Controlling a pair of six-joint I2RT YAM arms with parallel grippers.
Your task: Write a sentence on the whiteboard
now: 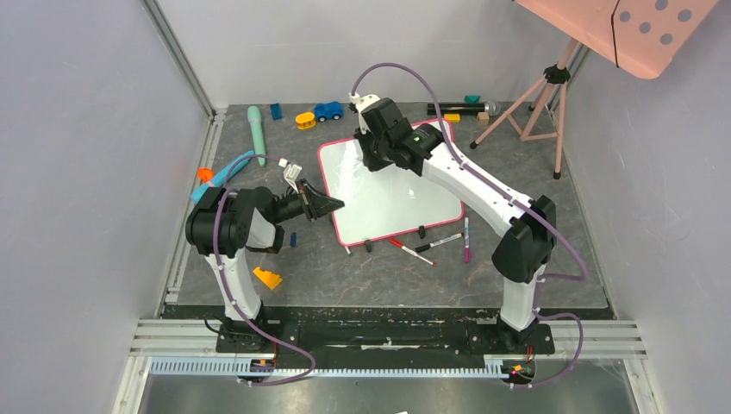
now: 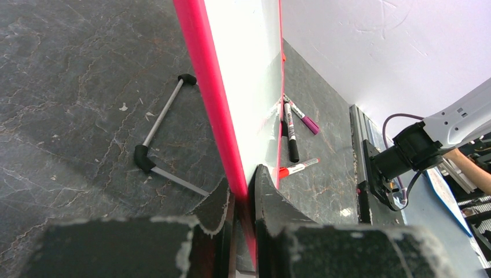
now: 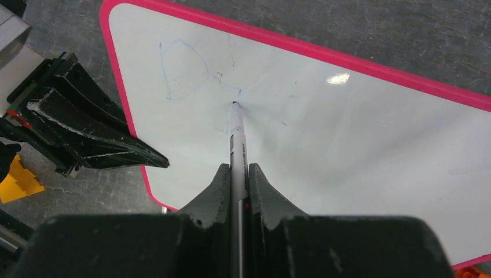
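Left arm clamping the whiteboard while the right arm is pressing a pen to it.

From the top external camera, the whiteboard is lying in the middle of the table, turned askew, with the left gripper biting onto its left edge and the right gripper hanging over its far part; a red marker, a black marker and a purple marker are lying just off its near edge. In the left wrist view, the two fingers are squeezing the pink frame between them. In the right wrist view, the right gripper is pinching a pen whose tip is touching the white surface just beside a faint bluish loop, with the left gripper sitting at the board's edge.
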